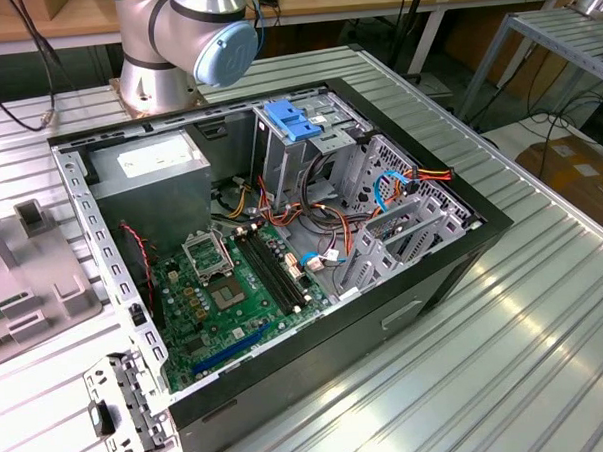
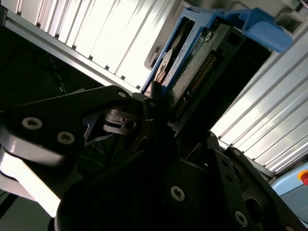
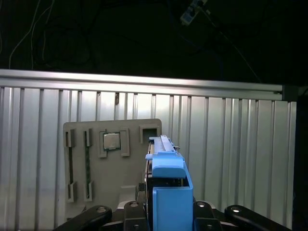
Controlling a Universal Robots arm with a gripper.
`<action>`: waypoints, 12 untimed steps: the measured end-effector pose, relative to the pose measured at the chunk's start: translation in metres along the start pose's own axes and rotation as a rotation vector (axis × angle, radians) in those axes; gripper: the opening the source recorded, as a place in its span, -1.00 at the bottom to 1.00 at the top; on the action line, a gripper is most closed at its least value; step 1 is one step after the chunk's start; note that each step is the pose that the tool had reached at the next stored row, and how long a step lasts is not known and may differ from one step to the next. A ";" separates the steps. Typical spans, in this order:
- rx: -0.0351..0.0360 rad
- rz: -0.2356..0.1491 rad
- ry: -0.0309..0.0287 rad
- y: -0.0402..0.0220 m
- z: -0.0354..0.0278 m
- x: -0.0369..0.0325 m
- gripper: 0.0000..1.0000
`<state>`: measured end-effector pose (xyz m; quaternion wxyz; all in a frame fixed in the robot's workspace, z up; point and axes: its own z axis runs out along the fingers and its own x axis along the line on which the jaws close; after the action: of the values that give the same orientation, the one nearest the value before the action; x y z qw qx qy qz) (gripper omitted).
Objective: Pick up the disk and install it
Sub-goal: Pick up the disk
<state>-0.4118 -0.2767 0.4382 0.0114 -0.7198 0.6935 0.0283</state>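
The disk (image 3: 168, 190) stands on edge in its blue carrier frame, straight ahead of the wrist. My gripper (image 3: 166, 214) is shut on it, one dark finger (image 3: 131, 211) on each side of the blue frame. In the second wrist view the disk (image 2: 199, 65) shows its dark board and connector side, and the gripper (image 2: 166, 115) clamps its near end. It hangs over a grey fixture plate (image 3: 110, 185); I cannot tell whether it still touches the plate. The open computer case (image 1: 463, 249) lies on the table in the exterior view.
The plate holds a processor chip (image 3: 111, 142) and two memory sticks (image 3: 87, 163). In the case, a blue bracket (image 1: 292, 119) tops the metal drive cage (image 1: 401, 212), with loose cables beside the motherboard (image 1: 224, 289). The arm's base (image 1: 188, 41) stands behind the case.
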 end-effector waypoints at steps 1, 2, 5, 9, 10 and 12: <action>0.0000 0.000 0.0000 0.0000 -0.0009 0.0000 -0.26; 0.0001 0.000 0.0000 0.0000 -0.0016 -0.0001 -0.26; 0.0000 0.000 0.0000 0.0001 -0.0039 -0.0002 -0.26; 0.0000 0.000 0.0000 0.0003 -0.0119 -0.0007 -0.26; 0.0000 0.000 0.0000 0.0004 -0.0158 -0.0009 -0.26; -0.0006 0.000 0.0083 0.0004 -0.0222 -0.0012 -0.26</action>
<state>-0.4116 -0.2768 0.4605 0.0083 -0.7199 0.6936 0.0255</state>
